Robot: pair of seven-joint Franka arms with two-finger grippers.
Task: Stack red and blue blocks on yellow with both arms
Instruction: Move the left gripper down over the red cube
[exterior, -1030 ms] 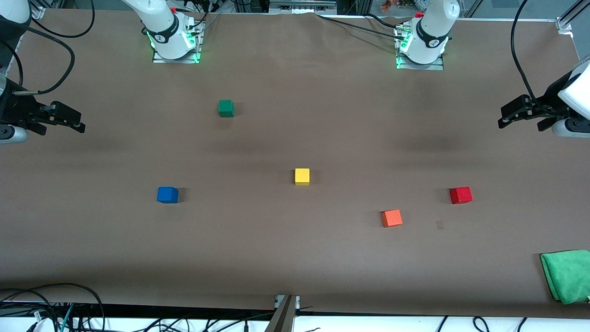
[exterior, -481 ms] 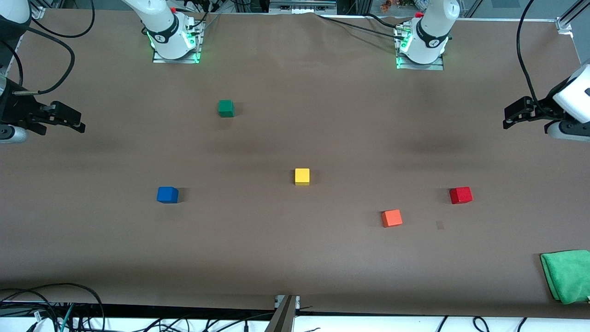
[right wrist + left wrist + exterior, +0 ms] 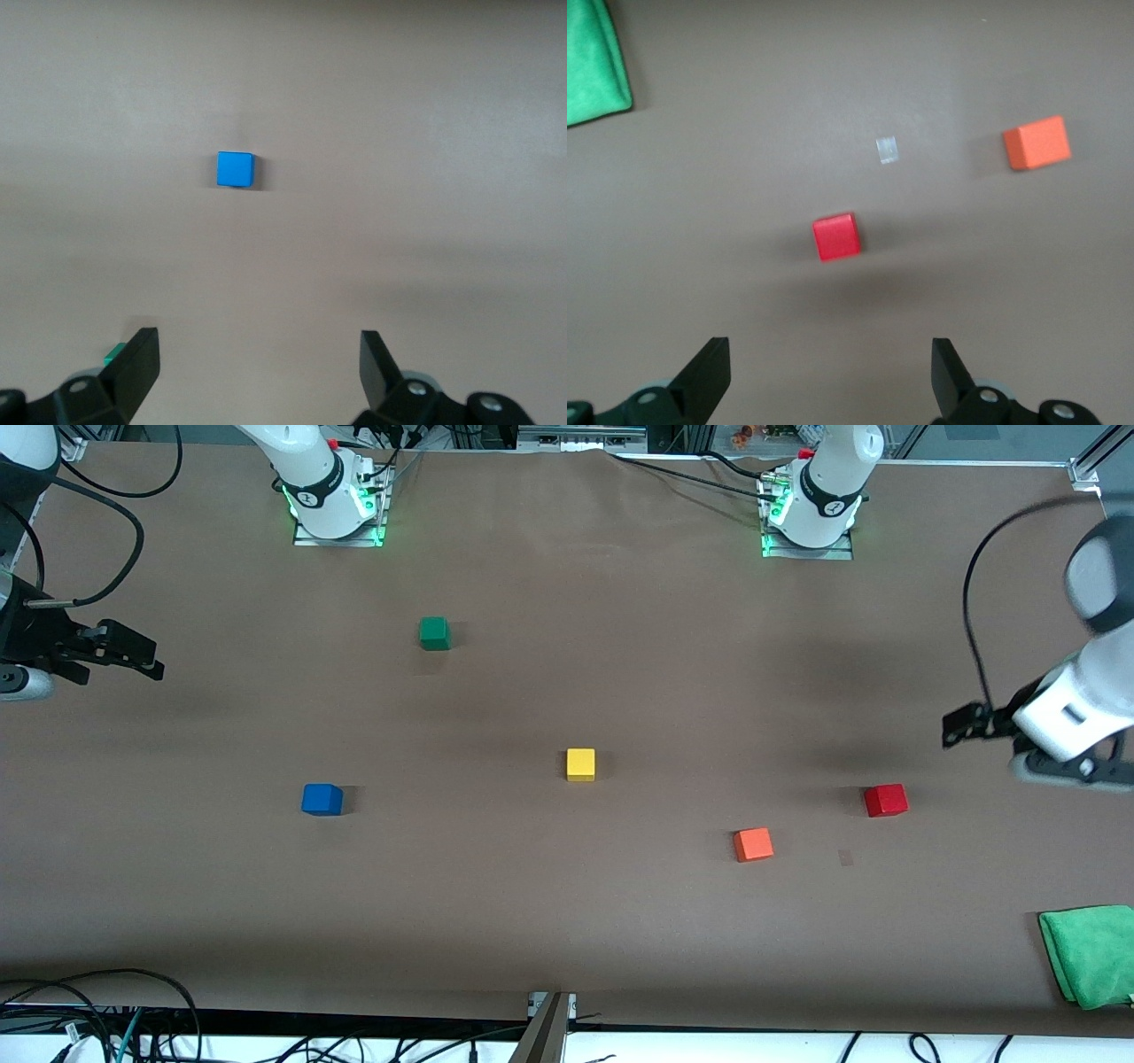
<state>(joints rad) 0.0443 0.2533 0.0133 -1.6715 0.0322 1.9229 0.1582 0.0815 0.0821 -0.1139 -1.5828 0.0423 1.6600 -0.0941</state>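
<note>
The yellow block [image 3: 580, 764] sits mid-table with nothing on it. The blue block [image 3: 322, 799] lies toward the right arm's end, the red block [image 3: 886, 800] toward the left arm's end. My left gripper [image 3: 957, 726] hangs open over bare table beside the red block. In the left wrist view the red block [image 3: 836, 236] lies ahead of the empty left gripper [image 3: 831, 372]. My right gripper [image 3: 146, 657] waits open at the right arm's end. In its wrist view the blue block [image 3: 235, 169] lies well ahead of the right gripper [image 3: 259, 367].
An orange cube [image 3: 753, 844] lies between yellow and red, slightly nearer the front camera. A green cube [image 3: 434, 633] sits nearer the robot bases. A folded green cloth [image 3: 1090, 955] lies at the left arm's end by the table's front edge. Cables trail off that edge.
The left arm has swung in over the table and come down toward the red block, its gripper still open. The right arm and all the blocks have stayed put.
</note>
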